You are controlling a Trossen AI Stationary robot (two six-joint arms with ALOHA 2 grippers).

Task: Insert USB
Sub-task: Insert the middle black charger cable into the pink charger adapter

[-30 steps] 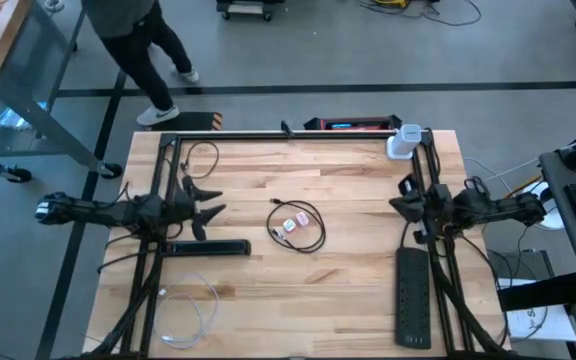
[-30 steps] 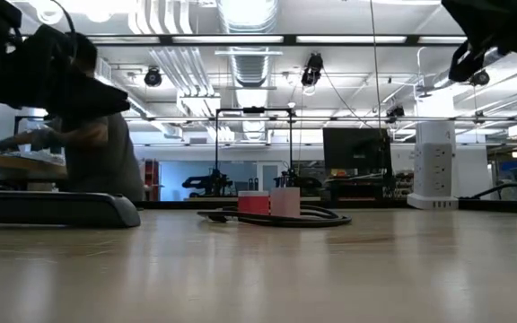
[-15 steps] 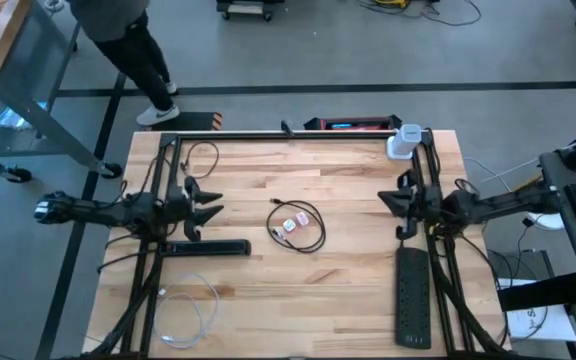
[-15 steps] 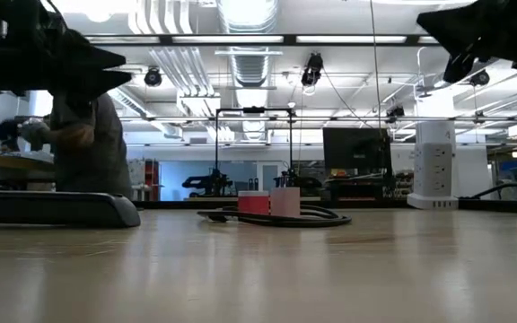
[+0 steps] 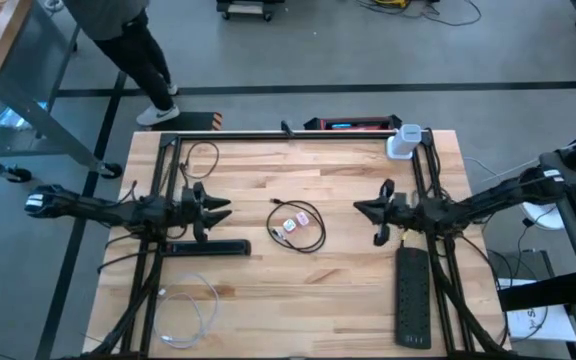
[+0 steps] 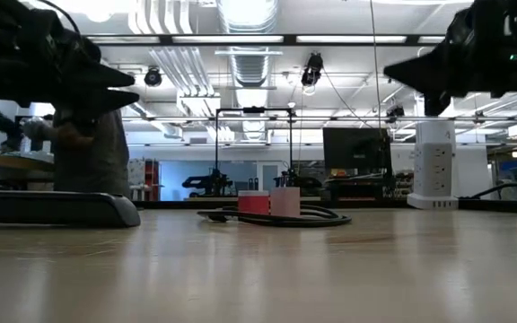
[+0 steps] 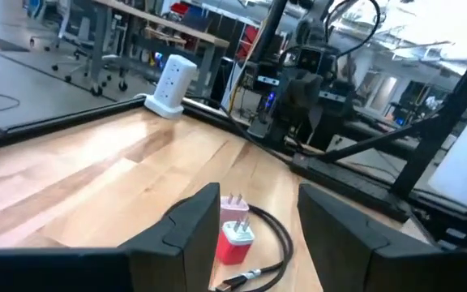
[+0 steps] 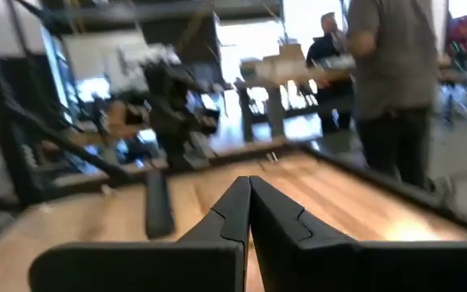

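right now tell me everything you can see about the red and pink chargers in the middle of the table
The two chargers are small plug blocks, one red and one pink, plastic by the look, side by side and upright on the wooden table near its middle. Metal prongs show on the pink one. A black cable loops around them, its plug end lying beside them. Neither gripper touches them; both hover apart, to either side.

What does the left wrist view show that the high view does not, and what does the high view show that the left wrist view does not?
Only the left wrist view shows the prongs of the two chargers. Only the high view shows the loose white cable and a person's legs. Both show the red charger, the pink charger, the black cable, the white tower outlet, the left end effector, open, and the wooden table.
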